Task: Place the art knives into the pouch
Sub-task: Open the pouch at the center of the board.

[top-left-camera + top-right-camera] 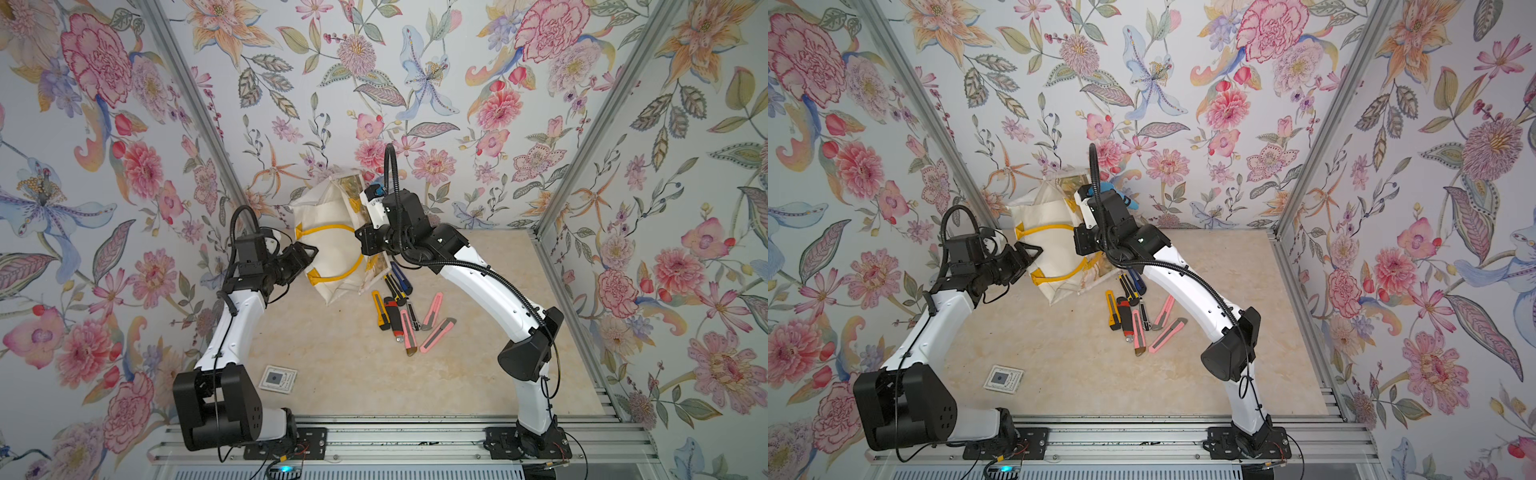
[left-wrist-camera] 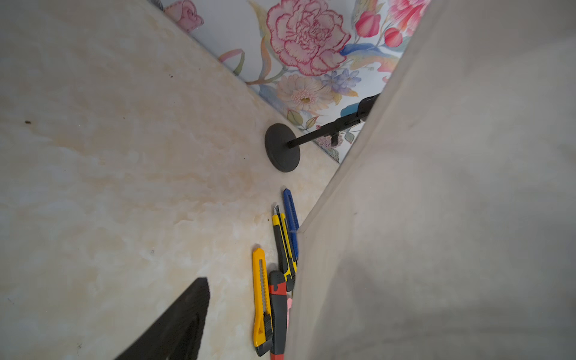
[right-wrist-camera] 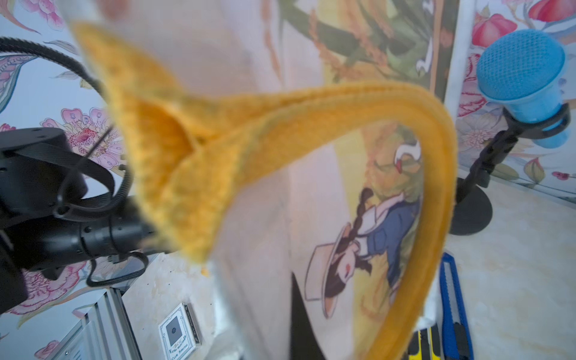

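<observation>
While the R pincer (image 1: 360,243) is clamped on its edge, the pouch (image 1: 324,220) stands up at frame centre, art knives (image 1: 399,311) loose on the worktop (image 1: 332,365).
Beige marbled worktop fills the lower middle in both top views. Off-white pouch at its far edge, upper centre, bulging, yellow handle (image 1: 328,227) facing the cam, patterned lining showing on the frame-right side where the R pincer bites the cloth. L pincer (image 1: 307,251) at the pouch's frame-left side, jaws apart; wrist view shows one finger (image 2: 174,327) clear of the canvas. Knives heaped just below-right of the pouch: yellow knife (image 1: 380,309), red/black, three pink, blue knife (image 1: 401,276) nearest it. Small card (image 1: 277,378) lower left, well apart.
</observation>
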`<action>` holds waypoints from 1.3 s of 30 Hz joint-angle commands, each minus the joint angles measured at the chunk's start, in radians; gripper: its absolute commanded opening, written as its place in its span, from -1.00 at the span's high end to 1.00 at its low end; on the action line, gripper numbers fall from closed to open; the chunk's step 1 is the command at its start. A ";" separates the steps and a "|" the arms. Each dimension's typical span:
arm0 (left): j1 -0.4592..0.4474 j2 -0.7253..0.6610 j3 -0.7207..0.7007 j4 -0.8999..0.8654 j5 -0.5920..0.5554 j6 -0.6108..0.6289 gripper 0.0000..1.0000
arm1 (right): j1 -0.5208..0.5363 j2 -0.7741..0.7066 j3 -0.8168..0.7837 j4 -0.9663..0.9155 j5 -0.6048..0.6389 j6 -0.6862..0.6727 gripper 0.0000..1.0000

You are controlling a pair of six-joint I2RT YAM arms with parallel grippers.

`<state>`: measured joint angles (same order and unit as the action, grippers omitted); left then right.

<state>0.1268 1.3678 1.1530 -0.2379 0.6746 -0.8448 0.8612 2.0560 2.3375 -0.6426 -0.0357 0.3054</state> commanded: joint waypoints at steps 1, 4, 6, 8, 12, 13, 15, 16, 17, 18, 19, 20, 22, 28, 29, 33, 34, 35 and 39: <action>-0.011 -0.121 0.031 -0.006 -0.001 -0.012 -0.61 | 0.018 0.063 0.061 -0.011 0.089 -0.026 1.00; -0.013 -0.219 -0.040 0.016 0.004 -0.080 -0.61 | 0.021 0.111 0.107 -0.012 0.140 -0.007 1.00; -0.013 -0.276 -0.063 -0.018 -0.038 -0.084 -0.64 | 0.025 0.132 0.135 -0.012 0.202 -0.009 1.00; -0.012 -0.302 -0.061 -0.052 -0.064 -0.072 -0.67 | 0.024 0.147 0.152 -0.012 0.248 -0.021 1.00; -0.015 -0.285 -0.027 -0.118 -0.074 -0.057 -0.64 | 0.035 0.163 0.180 -0.011 0.330 -0.071 1.00; -0.018 -0.280 -0.022 -0.125 -0.075 -0.067 -0.63 | 0.041 0.167 0.186 -0.012 0.349 -0.084 1.00; -0.028 -0.268 -0.013 -0.156 -0.106 -0.083 -0.59 | 0.054 0.171 0.188 -0.010 0.376 -0.104 1.00; -0.035 -0.265 -0.005 -0.189 -0.142 -0.094 -0.59 | 0.063 0.171 0.189 -0.010 0.391 -0.109 1.00; -0.041 -0.268 0.000 -0.224 -0.185 -0.105 -0.59 | 0.070 0.171 0.189 -0.008 0.409 -0.111 1.00; -0.047 -0.272 0.007 -0.258 -0.222 -0.117 -0.57 | 0.076 0.173 0.189 -0.005 0.422 -0.118 1.00; -0.056 -0.279 0.019 -0.301 -0.255 -0.126 -0.55 | 0.083 0.175 0.190 0.000 0.441 -0.125 1.00; -0.073 -0.292 0.035 -0.338 -0.283 -0.134 -0.55 | 0.090 0.181 0.195 0.003 0.458 -0.134 1.00; -0.104 -0.326 0.051 -0.356 -0.300 -0.169 -0.56 | 0.095 0.196 0.200 0.010 0.498 -0.140 1.00; -0.161 -0.368 0.007 -0.439 -0.226 -0.240 -0.54 | 0.087 0.246 0.214 0.045 0.565 -0.132 1.00; -0.166 -0.366 0.000 -0.470 -0.213 -0.232 -0.54 | 0.081 0.257 0.220 0.054 0.564 -0.131 1.00; -0.192 -0.368 -0.019 -0.551 -0.194 -0.220 -0.53 | 0.059 0.301 0.272 0.056 0.542 -0.097 1.00; -0.195 -0.376 -0.031 -0.571 -0.201 -0.218 -0.53 | 0.056 0.301 0.280 0.055 0.531 -0.091 1.00; -0.196 -0.385 -0.046 -0.588 -0.213 -0.220 -0.53 | 0.056 0.299 0.281 0.056 0.525 -0.088 1.00; -0.195 -0.412 -0.114 -0.577 -0.247 -0.212 -0.53 | 0.060 0.278 0.282 0.050 0.475 -0.079 1.00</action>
<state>-0.0639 0.9764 1.0767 -0.7658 0.4618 -1.0557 0.9161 2.3802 2.5710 -0.6460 0.4595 0.1993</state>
